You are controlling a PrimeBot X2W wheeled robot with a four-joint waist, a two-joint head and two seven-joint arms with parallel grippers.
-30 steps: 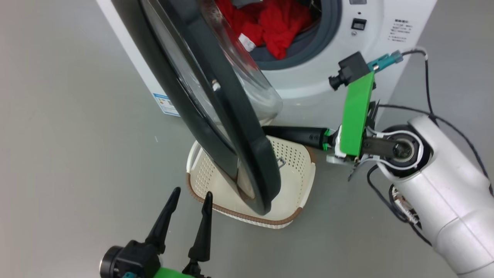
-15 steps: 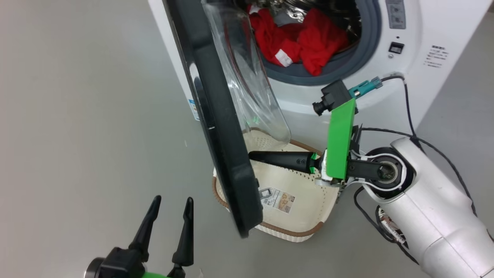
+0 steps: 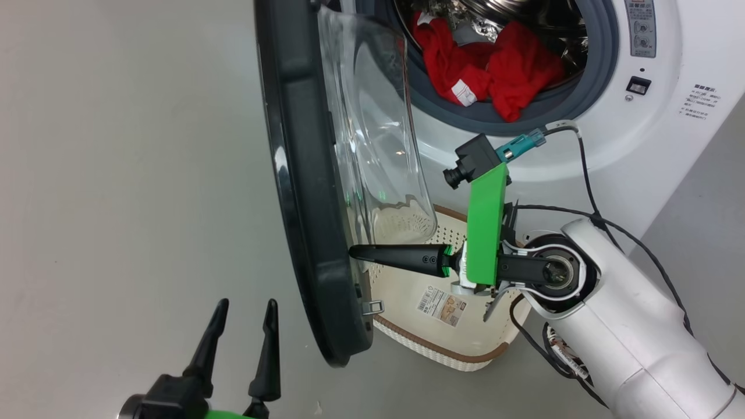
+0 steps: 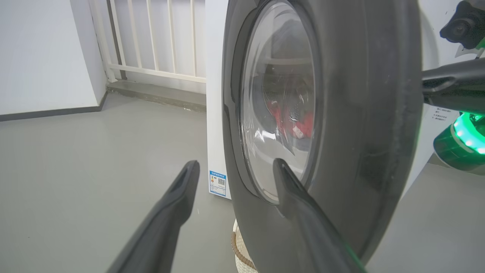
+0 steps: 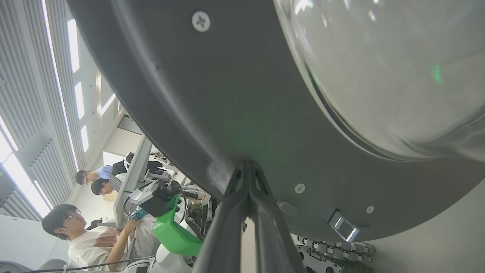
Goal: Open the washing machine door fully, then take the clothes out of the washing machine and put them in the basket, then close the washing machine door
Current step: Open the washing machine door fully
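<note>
The washing machine door (image 3: 302,203) stands partly open, seen almost edge-on, its glass bowl (image 3: 378,134) bulging toward the drum. My right gripper (image 3: 352,252) is shut with nothing in it, and its tips press the inner face of the door's black rim (image 5: 227,94) above the basket (image 3: 442,351). The red clothes (image 3: 500,70) lie in the mouth of the white washing machine (image 3: 669,145). Outside the door my left gripper (image 3: 247,304) is open and empty, near the window (image 4: 280,102) without touching it.
The basket sits on the grey floor against the machine's front, partly under the door. The door's latch (image 3: 372,306) sticks out just below my right fingers. A white railing (image 4: 151,38) and wall stand behind the machine. People sit at desks (image 5: 87,231) in the background.
The door has swung further open toward my left, with my shut right gripper pushing against its inner rim. The head camera has shifted, so more of the drum shows. The left gripper stays open.
</note>
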